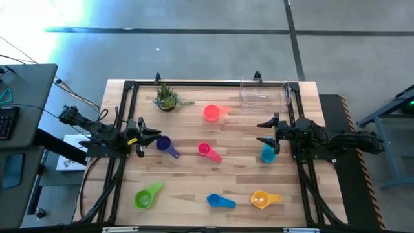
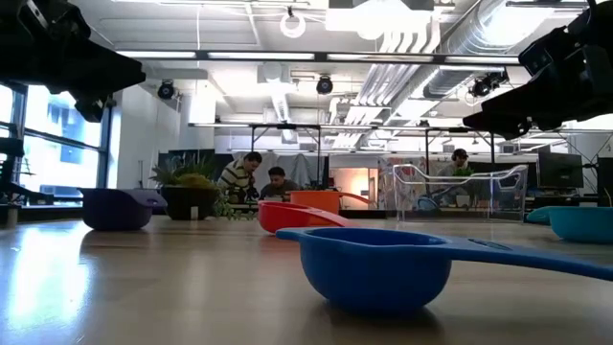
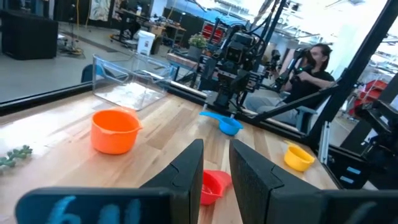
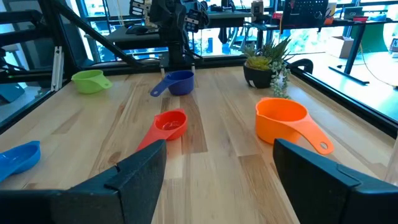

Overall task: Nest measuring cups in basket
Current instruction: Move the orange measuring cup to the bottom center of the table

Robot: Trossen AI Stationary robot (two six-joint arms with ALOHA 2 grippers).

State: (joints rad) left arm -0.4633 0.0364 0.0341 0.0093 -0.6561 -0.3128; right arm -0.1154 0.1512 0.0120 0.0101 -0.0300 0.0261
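Left gripper: held at the bench's 9 o'clock edge, just beside the purple cup; jaws narrowly parted, nothing gripped.
Right gripper: held at 3 o'clock, above the teal cup; jaws wide open, empty.
Measuring cups: seven were scattered on the bench.
Basket: stood at 1 o'clock; no cup was seen inside.

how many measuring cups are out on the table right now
7: coral cup by the basket, purple at left gripper, magenta centre, teal at right gripper, green, blue, yellow along the front.
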